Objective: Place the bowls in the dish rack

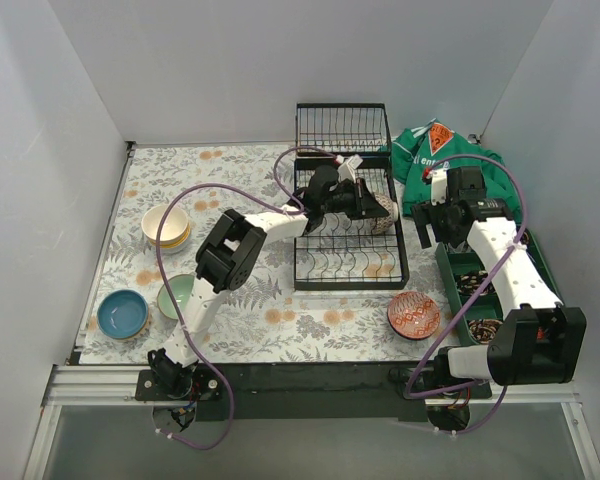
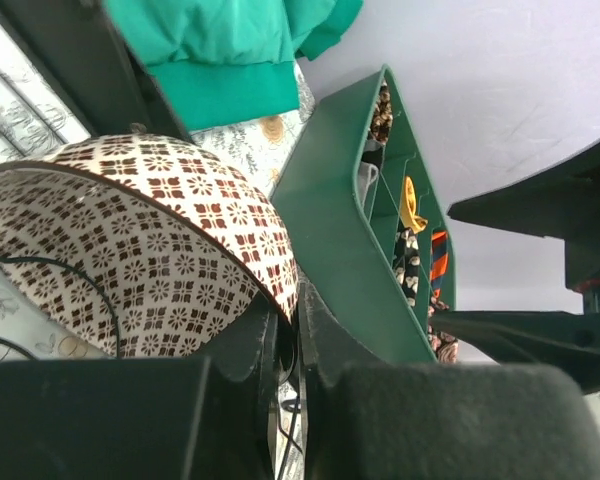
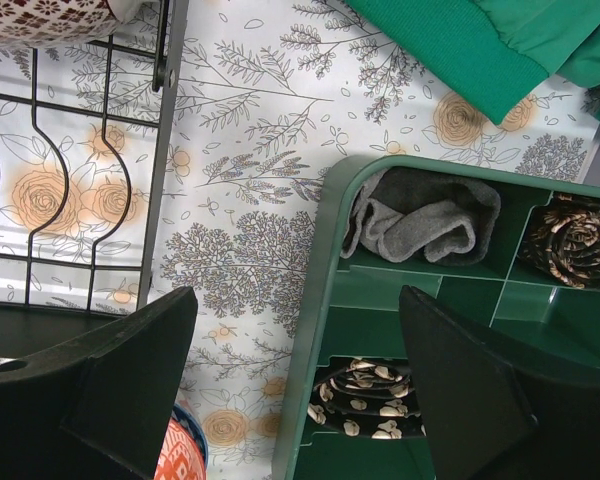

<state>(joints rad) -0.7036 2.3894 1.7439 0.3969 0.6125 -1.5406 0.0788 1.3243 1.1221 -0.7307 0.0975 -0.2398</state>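
With left gripper (image 2: 298, 330) pinching rim of brown-patterned bowl (image 2: 150, 250), tilted at right side of dish rack (image 1: 345, 270), align rim between two curved wires and lower slowly. Release only once seated. Park right gripper (image 3: 295, 345), spread wide and empty, above green tray (image 3: 325, 260).

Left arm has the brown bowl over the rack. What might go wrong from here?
1. The left pincer pinches the brown bowl only at its rim, so it may slip or twist when set among the rack wires.
2. The right pincer hangs open close beside the rack's right edge; the two might bump there.
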